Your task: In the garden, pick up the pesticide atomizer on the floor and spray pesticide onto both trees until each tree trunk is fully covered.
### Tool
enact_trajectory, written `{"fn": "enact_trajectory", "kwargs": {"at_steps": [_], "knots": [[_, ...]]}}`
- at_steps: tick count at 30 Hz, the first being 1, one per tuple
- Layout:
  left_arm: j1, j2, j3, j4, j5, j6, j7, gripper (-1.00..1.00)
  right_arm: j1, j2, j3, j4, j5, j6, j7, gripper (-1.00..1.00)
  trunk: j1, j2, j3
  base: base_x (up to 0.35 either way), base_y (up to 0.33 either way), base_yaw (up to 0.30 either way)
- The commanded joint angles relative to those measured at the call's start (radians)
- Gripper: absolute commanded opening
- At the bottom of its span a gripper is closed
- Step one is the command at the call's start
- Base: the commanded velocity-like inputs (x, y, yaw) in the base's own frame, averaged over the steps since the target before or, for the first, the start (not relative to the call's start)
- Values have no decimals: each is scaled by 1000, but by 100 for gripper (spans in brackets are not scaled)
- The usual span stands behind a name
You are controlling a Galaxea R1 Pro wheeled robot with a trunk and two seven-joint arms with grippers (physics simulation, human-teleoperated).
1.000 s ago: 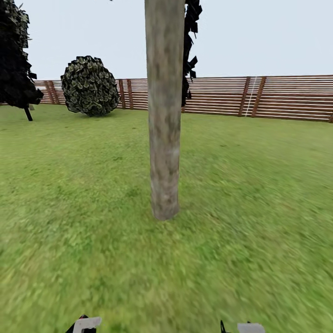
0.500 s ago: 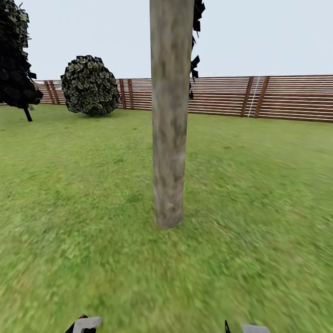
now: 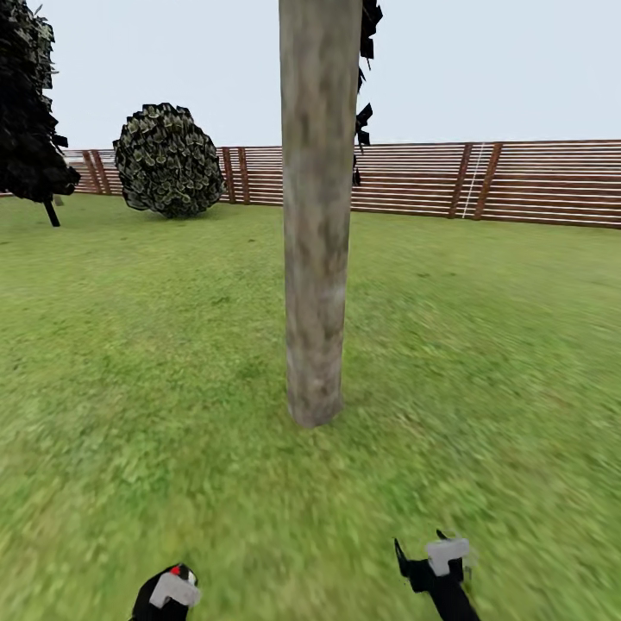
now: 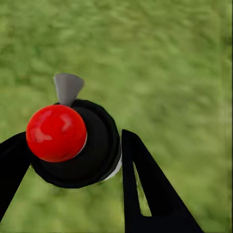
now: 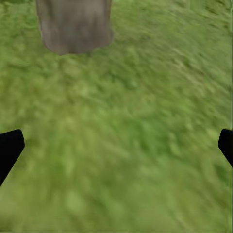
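— Where do my arms sit?
— Both low at the near edge of the head view; my left hand (image 3: 166, 593) is at the left, my right hand (image 3: 431, 561) at the right, reaching a little further forward.
— Left fingers?
— Closed around the black body of the pesticide atomizer (image 4: 73, 143); one dark finger on each side, touching it.
— Right fingers?
— Spread wide, nothing between them; just their black tips (image 5: 9, 148) show at the wrist view's edges.

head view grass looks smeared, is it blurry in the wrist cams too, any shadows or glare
Head view: the lawn is smeared, the trunk and fence sharper; no cast shadows. Left wrist view: grass blurred, a soft highlight on the sprayer and its red cap. Right wrist view: grass and trunk base both soft.
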Motion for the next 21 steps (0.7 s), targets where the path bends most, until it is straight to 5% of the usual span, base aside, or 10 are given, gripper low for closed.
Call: {"fn": "enact_trajectory", "kwargs": {"at_steps": [1, 3, 6, 10, 11, 15, 21], "knots": [[-8, 4, 1, -5, -23, 1, -34, -100, -12, 0, 1, -7, 35, 7, 59, 100, 0, 0, 0, 0, 0, 0], [-28, 22, 1, -12, -67, 2, -111, -100, -43, 1, 2, -21, 107, 49, 164, 100, 0, 0, 0, 0, 0, 0], [-64, 36, 1, -14, -124, 4, -247, -100, -86, 3, 4, -38, 159, 144, 263, 100, 0, 0, 0, 0, 0, 0], [-118, 39, 2, -13, -188, 33, -419, -100, -153, 4, 4, -44, 190, 241, 458, 100, 0, 0, 0, 0, 0, 0], [-149, 38, 2, -15, -220, 79, -508, -100, -196, 5, 4, -45, 201, 284, 596, 100, 0, 0, 0, 0, 0, 0], [-243, 34, 1, -25, -307, 181, -711, -100, -274, 11, 5, -47, 215, 353, 830, 100, 0, 0, 0, 0, 0, 0], [-303, 36, 1, -68, -426, 269, -881, -100, -287, 10, 3, -44, 211, 359, 865, 100, 0, 0, 0, 0, 0, 0]]}}
